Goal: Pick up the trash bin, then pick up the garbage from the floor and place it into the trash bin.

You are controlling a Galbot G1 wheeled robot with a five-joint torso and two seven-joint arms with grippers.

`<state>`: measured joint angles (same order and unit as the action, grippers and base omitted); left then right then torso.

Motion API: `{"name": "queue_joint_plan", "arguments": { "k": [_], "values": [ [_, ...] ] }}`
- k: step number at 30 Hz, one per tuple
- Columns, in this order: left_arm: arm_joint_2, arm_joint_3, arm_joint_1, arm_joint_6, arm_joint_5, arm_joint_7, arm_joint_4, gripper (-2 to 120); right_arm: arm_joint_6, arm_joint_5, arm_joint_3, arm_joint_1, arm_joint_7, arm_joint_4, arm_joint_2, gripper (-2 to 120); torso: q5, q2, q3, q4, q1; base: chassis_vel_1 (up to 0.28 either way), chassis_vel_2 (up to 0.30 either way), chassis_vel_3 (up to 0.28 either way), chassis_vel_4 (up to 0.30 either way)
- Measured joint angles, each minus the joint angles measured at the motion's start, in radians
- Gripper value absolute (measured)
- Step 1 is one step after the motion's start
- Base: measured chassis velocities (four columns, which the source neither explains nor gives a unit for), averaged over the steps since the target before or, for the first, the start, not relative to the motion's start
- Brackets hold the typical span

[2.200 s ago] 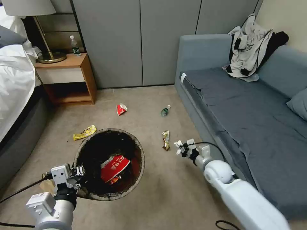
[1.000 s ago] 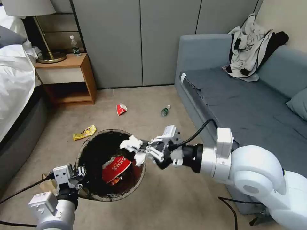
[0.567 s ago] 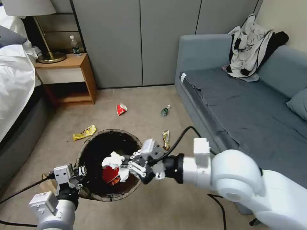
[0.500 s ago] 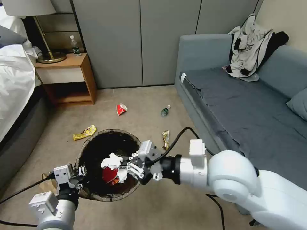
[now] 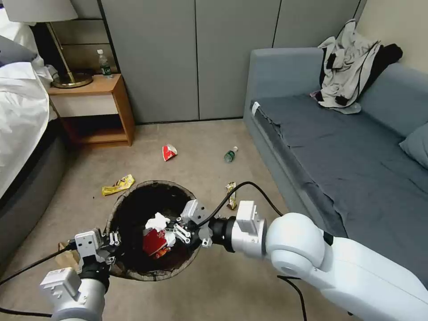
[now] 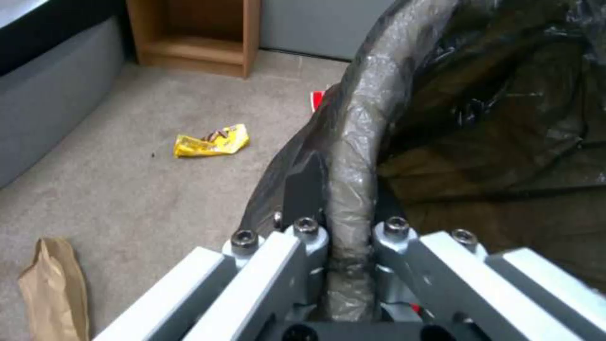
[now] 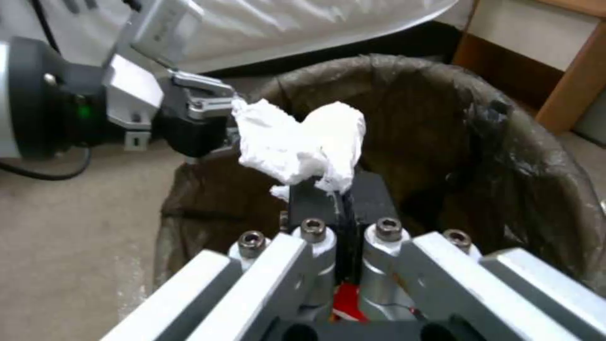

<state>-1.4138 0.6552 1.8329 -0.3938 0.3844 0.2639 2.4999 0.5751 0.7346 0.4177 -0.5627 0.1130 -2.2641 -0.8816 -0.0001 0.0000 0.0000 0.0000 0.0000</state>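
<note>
Bin first: the small round trash bin with the dark brown-black plastic bag liner (image 5: pixel 133 263) sits nearest, held at its rim by the left gripper (image 5: pixel 112 244), whose jaws are pressed onto the bagged lip. Just beside that arm a crumpled brown paper bag (image 5: pixel 66 257) lies on the beige carpet (image 5: pixel 200 290). The right gripper (image 5: pixel 171 229) hangs over the bin's mouth, pinching a wad of white tissue (image 5: pixel 156 221) between its tips, with a red-and-white paper carton (image 5: pixel 154 243) already down inside below it. Further out, a brown-gold snack wrapper (image 5: pixel 231 201) is partly hidden behind the right arm's black cable (image 5: pixel 249 189). A yellow snack wrapper (image 5: pixel 118 184) lies past the bin's far edge. Farther still are another red-and-white carton (image 5: pixel 169 152) and a small clear bottle (image 5: pixel 230 154), between the wooden nightstand (image 5: pixel 96 109) and the blue-grey sofa (image 5: pixel 347 156).
</note>
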Motion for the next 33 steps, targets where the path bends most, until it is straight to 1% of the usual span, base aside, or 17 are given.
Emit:
{"name": "queue_joint_plan", "arguments": {
  "k": [2, 5, 6, 9, 11, 16, 17, 19, 20, 21, 22, 24, 25, 26, 27, 31, 33],
  "values": [
    [0.000, 0.000, 0.000, 0.000, 0.000, 0.000, 0.000, 3, 0.000, -0.003, 0.002, 0.001, -0.001, 0.001, -0.001, 0, 0.0000, 0.000, 0.000, 0.0000, 0.000, 0.000, 0.000, 0.000, 0.000],
    [-0.003, -0.001, -0.002, 0.000, 0.000, -0.001, 0.000, 3, 0.002, -0.007, 0.027, 0.007, -0.036, 0.007, -0.014, 8, 0.0000, 0.000, 0.000, 0.0000, 0.000, 0.000, 0.000, 0.000, 0.000],
    [-0.003, -0.001, -0.002, 0.000, 0.000, -0.001, 0.000, 3, 0.002, -0.007, 0.027, 0.007, -0.036, 0.007, -0.014, 8, 0.0000, 0.000, 0.000, 0.0000, 0.000, 0.000, 0.000, 0.000, 0.000],
    [-0.005, -0.002, -0.002, 0.000, 0.000, -0.002, 0.000, 3, 0.002, -0.016, 0.050, 0.011, -0.059, 0.022, -0.032, 23, 0.0000, 0.000, 0.000, 0.0000, 0.000, 0.000, 0.000, 0.000, 0.000],
    [-0.005, -0.002, -0.002, 0.000, 0.000, -0.002, 0.000, 3, 0.002, -0.017, 0.054, 0.012, -0.062, 0.024, -0.035, 25, 0.0001, 0.000, 0.000, 0.0000, 0.000, 0.000, 0.000, 0.000, 0.000],
    [-0.006, -0.001, -0.002, 0.000, 0.000, -0.003, 0.000, 3, 0.003, -0.020, 0.074, 0.021, -0.079, 0.041, -0.060, 50, 0.0000, 0.000, 0.000, 0.0001, 0.000, 0.000, 0.000, 0.000, 0.000],
    [-0.006, -0.001, -0.002, 0.000, 0.000, -0.003, 0.000, 3, 0.003, -0.020, 0.074, 0.021, -0.079, 0.041, -0.060, 50, 0.0000, 0.000, 0.000, 0.0001, 0.000, 0.000, 0.000, 0.000, 0.000],
    [-0.007, -0.001, -0.002, 0.001, 0.000, -0.003, 0.000, 3, 0.002, -0.022, 0.077, 0.024, -0.080, 0.046, -0.064, 60, 0.0000, 0.000, 0.000, 0.0001, 0.000, 0.000, 0.000, 0.000, 0.000],
    [-0.007, -0.001, -0.002, 0.001, 0.000, -0.003, 0.000, 3, 0.003, -0.022, 0.077, 0.024, -0.081, 0.047, -0.065, 61, 0.0000, 0.000, 0.000, 0.0000, 0.000, 0.000, 0.000, 0.000, 0.000],
    [-0.007, -0.001, -0.002, 0.001, 0.000, -0.003, 0.000, 3, 0.002, -0.023, 0.078, 0.025, -0.081, 0.048, -0.066, 67, 0.0001, 0.000, 0.000, 0.0000, 0.000, 0.000, 0.000, 0.000, 0.000],
    [-0.007, -0.001, -0.002, 0.001, 0.000, -0.003, 0.000, 3, 0.002, -0.023, 0.078, 0.025, -0.081, 0.048, -0.066, 67, 0.0001, 0.000, 0.000, 0.0000, 0.000, 0.000, 0.000, 0.000, 0.000],
    [-0.008, -0.001, -0.002, 0.001, 0.000, -0.003, 0.000, 3, 0.003, -0.023, 0.078, 0.026, -0.081, 0.048, -0.066, 73, 0.0001, 0.000, 0.000, 0.0000, 0.000, 0.000, 0.000, 0.000, 0.000],
    [-0.008, -0.001, -0.002, 0.001, 0.000, -0.004, 0.000, 3, 0.003, -0.023, 0.078, 0.026, -0.081, 0.048, -0.066, 82, 0.0001, 0.000, 0.000, 0.0000, 0.000, 0.000, 0.000, 0.000, 0.000],
    [-0.008, -0.001, -0.002, 0.001, 0.000, -0.004, 0.000, 3, 0.003, -0.023, 0.078, 0.027, -0.081, 0.048, -0.067, 86, 0.0001, 0.000, 0.000, 0.0000, 0.000, 0.000, 0.000, 0.000, 0.000],
    [-0.008, -0.001, -0.002, 0.001, 0.000, -0.004, 0.000, 3, 0.003, -0.023, 0.078, 0.027, -0.081, 0.048, -0.067, 86, 0.0001, 0.000, 0.000, 0.0000, 0.000, 0.000, 0.000, 0.000, 0.000],
    [-0.008, -0.002, -0.002, 0.002, -0.001, -0.004, 0.000, 3, 0.003, -0.020, 0.078, 0.030, -0.083, 0.040, -0.069, 99, 0.0001, 0.000, 0.000, 0.0000, 0.000, 0.000, 0.000, 0.000, 0.000],
    [-0.008, -0.002, -0.002, 0.002, -0.001, -0.004, 0.000, 3, 0.003, -0.018, 0.078, 0.032, -0.084, 0.037, -0.069, 100, 0.0001, 0.000, 0.000, 0.0000, 0.000, 0.000, 0.000, 0.000, 0.000]
  ]
}}
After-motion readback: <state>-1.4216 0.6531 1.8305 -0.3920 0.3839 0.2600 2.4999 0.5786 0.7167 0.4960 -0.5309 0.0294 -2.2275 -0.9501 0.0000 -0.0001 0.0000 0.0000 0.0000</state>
